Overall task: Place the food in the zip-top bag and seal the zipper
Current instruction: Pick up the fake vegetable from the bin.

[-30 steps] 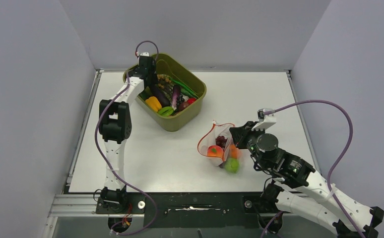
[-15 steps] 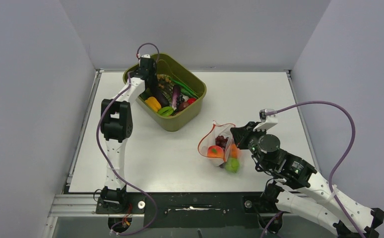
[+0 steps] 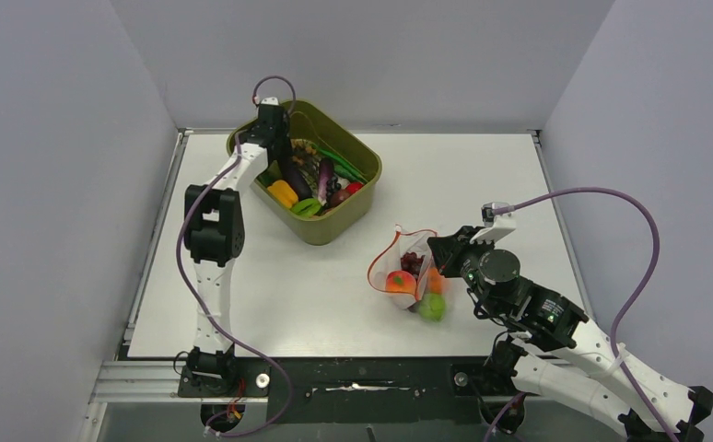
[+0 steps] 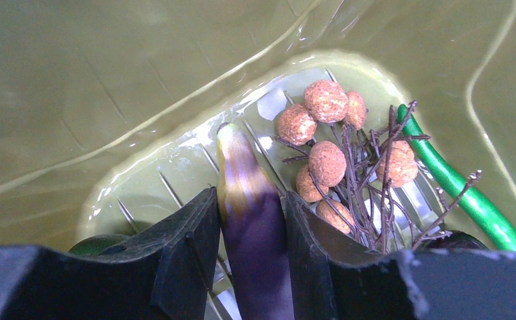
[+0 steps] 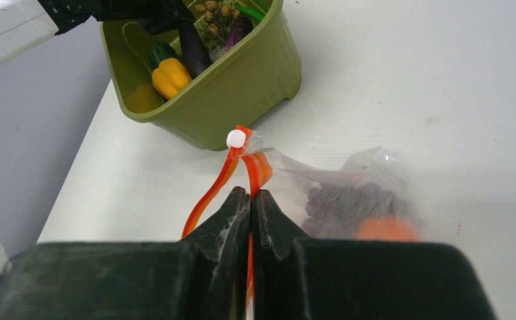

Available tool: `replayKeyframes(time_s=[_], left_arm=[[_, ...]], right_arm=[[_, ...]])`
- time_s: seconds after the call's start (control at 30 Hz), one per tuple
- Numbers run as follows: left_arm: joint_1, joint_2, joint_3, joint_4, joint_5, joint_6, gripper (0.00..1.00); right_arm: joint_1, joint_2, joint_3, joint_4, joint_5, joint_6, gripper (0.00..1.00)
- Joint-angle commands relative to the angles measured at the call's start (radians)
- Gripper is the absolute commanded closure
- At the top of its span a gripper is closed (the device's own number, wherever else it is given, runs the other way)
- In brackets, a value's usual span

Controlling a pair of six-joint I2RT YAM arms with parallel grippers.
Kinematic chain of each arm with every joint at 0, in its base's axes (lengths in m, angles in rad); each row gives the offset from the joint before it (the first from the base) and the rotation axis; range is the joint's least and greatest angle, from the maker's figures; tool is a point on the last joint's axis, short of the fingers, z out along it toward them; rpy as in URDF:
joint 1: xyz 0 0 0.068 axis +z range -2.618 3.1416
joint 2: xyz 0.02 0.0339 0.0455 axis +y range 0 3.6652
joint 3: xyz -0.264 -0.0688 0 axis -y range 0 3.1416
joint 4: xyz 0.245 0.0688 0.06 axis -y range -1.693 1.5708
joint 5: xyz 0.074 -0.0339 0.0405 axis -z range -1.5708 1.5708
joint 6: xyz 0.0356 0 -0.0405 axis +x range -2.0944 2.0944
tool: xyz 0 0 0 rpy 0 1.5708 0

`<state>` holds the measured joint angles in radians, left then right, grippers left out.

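Observation:
My left gripper [image 4: 250, 220] is down inside the olive-green tub [image 3: 334, 226], shut on a purple eggplant [image 4: 252, 220] that stands between its fingers; it also shows in the top view [image 3: 270, 138]. My right gripper [image 5: 250, 200] is shut on the red-orange zipper [image 5: 259, 167] of the clear zip-top bag [image 5: 369, 180], holding its mouth up and open. The bag [image 3: 406, 262] holds dark purple grapes [image 5: 342, 200] and an orange fruit [image 5: 383, 229]. A green fruit [image 3: 430, 307] lies in the bag near my right gripper [image 3: 438, 250].
In the tub lie a yellow pepper [image 5: 170, 77], another eggplant [image 5: 239, 30], a green bean [image 4: 455, 187], a twiggy bunch of brown-orange balls [image 4: 329, 143] and a green fruit [image 3: 307, 207]. Walls close in the table on three sides.
My left gripper has shifted slightly inside the tub. My right gripper has stayed still, still pinching the zipper.

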<state>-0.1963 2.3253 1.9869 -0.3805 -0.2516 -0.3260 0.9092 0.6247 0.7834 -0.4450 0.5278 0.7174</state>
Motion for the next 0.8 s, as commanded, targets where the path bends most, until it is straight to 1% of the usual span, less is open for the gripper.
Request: replayKeyframes(time_s=[0.0,0.17,0.4,0.6,0.77], left_arm=[[0.008,-0.139,-0.018,0.095,0.003,0.049,0.77],[0.007,-0.208,-0.065,0.141,0.030,0.064,0.78],[0.002,-0.314,-0.122,0.196,0.028,0.106,0.80],[-0.010,-0.430,-0.210,0.268,0.040,0.157,0.81],[-0.022,-0.546,-0.293,0.339,0.085,0.184,0.83]], right_arm=[[-0.003,-0.010,0.031,0.066,0.009,0.016,1.00],[-0.003,-0.015,0.032,0.057,0.016,0.025,1.00],[-0.003,-0.013,0.060,0.034,0.034,0.014,1.00],[-0.003,-0.011,0.069,0.031,0.037,0.018,1.00],[-0.003,-0.002,0.066,0.031,0.023,0.042,1.00]])
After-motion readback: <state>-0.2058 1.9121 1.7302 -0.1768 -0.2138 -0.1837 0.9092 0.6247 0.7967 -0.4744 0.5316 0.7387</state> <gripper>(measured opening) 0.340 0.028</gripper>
